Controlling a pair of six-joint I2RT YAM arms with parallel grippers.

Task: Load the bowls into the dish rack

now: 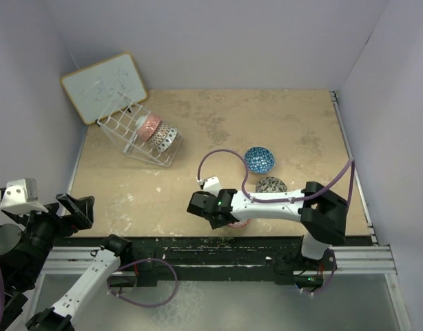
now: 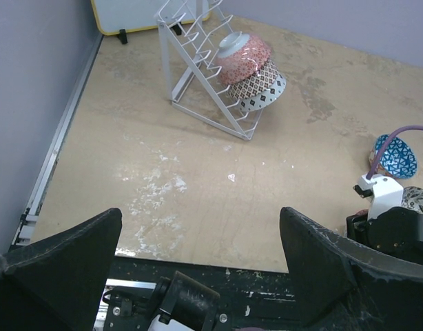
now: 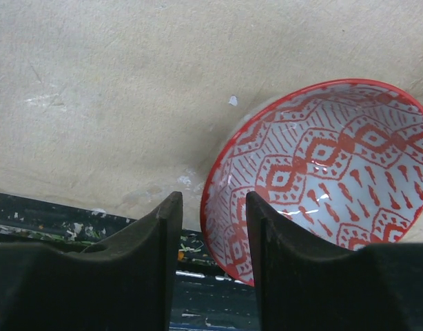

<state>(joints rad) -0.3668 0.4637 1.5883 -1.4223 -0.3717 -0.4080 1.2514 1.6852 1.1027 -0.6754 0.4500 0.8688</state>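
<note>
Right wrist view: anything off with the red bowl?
The red bowl is tipped steeply at the table's near edge, seemingly overhanging it. The right gripper straddles its rim, jaws apart.

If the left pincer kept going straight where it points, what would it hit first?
Probably the beige tabletop, which the open left pincer tilts down toward; the white wire dish rack stands farther along, though depth is unclear.

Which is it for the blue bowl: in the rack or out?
Out. The blue bowl sits open-side up on the table, apart from the dish rack.
</note>
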